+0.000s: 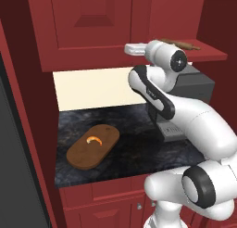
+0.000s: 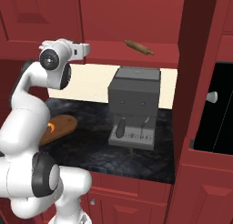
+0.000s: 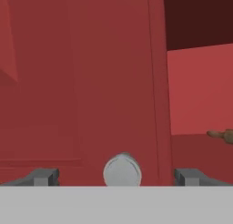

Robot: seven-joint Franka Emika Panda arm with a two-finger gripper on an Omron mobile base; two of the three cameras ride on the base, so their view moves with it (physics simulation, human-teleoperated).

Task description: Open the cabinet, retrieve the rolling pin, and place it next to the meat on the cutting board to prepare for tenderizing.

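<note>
While my arm reaches up toward the cabinet [image 1: 83,18], I judge the opening step to be in hand and nearly done on one side: the right door looks swung away, baring a red shelf, and the left door is closed. I take this cabinet as my landmark. Below it runs a dark stone counter [image 1: 134,150], and on that, under the open half, stands a grey coffee machine [image 2: 134,104]. Under the closed door lies the oval cutting board [image 1: 92,146], with the small orange meat [image 1: 94,140] resting on its middle. On the bare shelf inside the cabinet lies the rolling pin [image 2: 139,47], well apart from my hand. My gripper [image 3: 117,176] sits at the closed door's lower edge, jaws spread wide and holding nothing, with a round silver knob [image 3: 122,171] between the fingertips. Next, I judge, I either close on that knob and pull, or shift toward the shelf to reach the pin.
</note>
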